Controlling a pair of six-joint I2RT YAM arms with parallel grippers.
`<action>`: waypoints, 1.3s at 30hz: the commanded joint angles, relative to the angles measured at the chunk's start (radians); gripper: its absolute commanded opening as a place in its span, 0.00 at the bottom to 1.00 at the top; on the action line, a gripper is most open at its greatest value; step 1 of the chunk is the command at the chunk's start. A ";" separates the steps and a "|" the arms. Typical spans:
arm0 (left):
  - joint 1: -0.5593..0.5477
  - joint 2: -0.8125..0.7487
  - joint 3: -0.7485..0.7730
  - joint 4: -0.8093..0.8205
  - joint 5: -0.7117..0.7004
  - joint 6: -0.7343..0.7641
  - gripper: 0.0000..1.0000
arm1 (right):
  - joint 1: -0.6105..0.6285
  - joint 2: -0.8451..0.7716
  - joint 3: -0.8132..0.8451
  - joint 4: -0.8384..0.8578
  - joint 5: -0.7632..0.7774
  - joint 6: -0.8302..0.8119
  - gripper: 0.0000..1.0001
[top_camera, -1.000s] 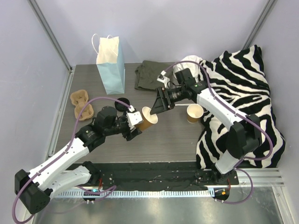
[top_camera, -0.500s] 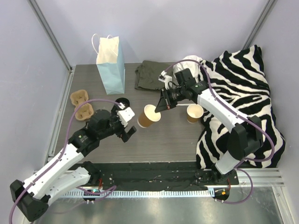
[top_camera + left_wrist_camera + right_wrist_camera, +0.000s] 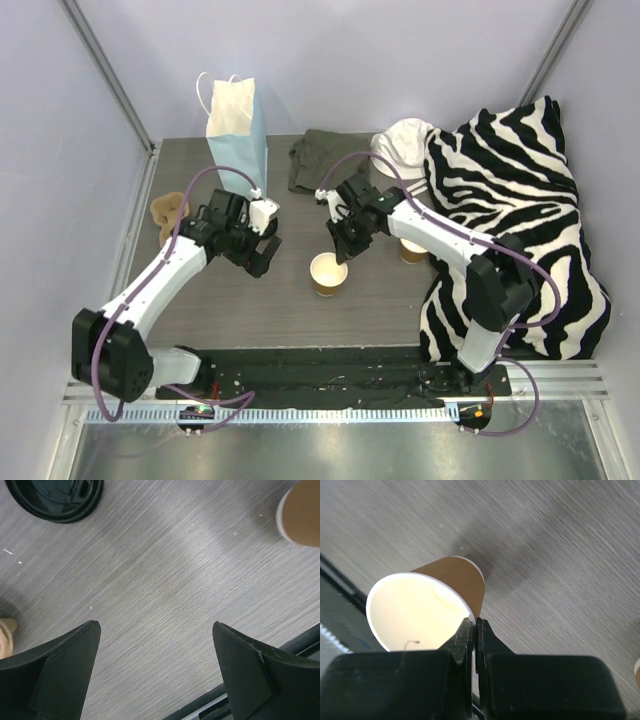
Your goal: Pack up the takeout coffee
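Observation:
The tan paper coffee cup [image 3: 325, 273] is upright at the table's middle, white inside [image 3: 415, 611] and with no lid on. My right gripper [image 3: 340, 252] [image 3: 476, 621] is shut on its rim, one finger inside and one outside. Whether its base rests on the table I cannot tell. The round black lid [image 3: 55, 497] lies flat on the table, apart from the cup; it shows in the left wrist view and, partly hidden, in the top external view. My left gripper [image 3: 263, 252] [image 3: 155, 625] hangs open over bare table left of the cup [image 3: 302, 515], holding nothing.
The blue paper bag [image 3: 240, 135] stands open at the back left. A brown pulp carrier [image 3: 165, 212] lies at the left edge. A second lidless tan cup [image 3: 410, 250] shows behind the right arm. A dark green cloth [image 3: 318, 160], a white cloth [image 3: 405, 140] and a zebra blanket [image 3: 520, 200] fill the right.
The cup passed from my left gripper to my right, which shut on its rim and brought it down upright. My left gripper opened and drew back to the left.

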 commanded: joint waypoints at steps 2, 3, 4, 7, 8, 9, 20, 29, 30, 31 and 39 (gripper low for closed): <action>0.074 0.088 0.093 -0.004 0.051 0.065 1.00 | 0.047 0.017 0.064 -0.034 0.170 -0.020 0.07; 0.083 0.131 0.116 0.004 0.063 0.068 1.00 | 0.052 0.019 0.061 -0.033 0.172 -0.020 0.08; 0.098 0.148 0.122 0.011 0.076 0.077 1.00 | 0.061 0.025 0.061 -0.037 0.173 -0.018 0.13; 0.106 0.188 0.121 0.053 0.117 0.118 0.98 | 0.069 0.036 0.069 -0.045 0.165 -0.018 0.19; 0.106 0.194 0.116 0.068 0.126 0.130 0.96 | 0.072 0.037 0.073 -0.048 0.164 -0.017 0.21; 0.104 0.204 0.109 0.095 0.135 0.141 0.92 | 0.072 0.037 0.082 -0.052 0.159 -0.018 0.27; 0.106 0.403 0.237 0.151 0.107 0.264 0.76 | 0.070 0.011 0.151 -0.099 0.202 -0.049 0.55; 0.106 0.546 0.363 0.116 0.099 0.307 0.63 | 0.026 -0.039 0.156 -0.103 0.213 -0.063 0.57; 0.104 0.562 0.371 0.117 0.096 0.310 0.63 | 0.020 -0.041 0.156 -0.103 0.202 -0.061 0.57; 0.104 0.572 0.374 0.120 0.094 0.310 0.63 | 0.014 -0.041 0.156 -0.103 0.195 -0.058 0.57; 0.104 0.648 0.405 0.099 0.096 0.310 0.59 | -0.022 -0.044 0.154 -0.109 0.155 -0.056 0.57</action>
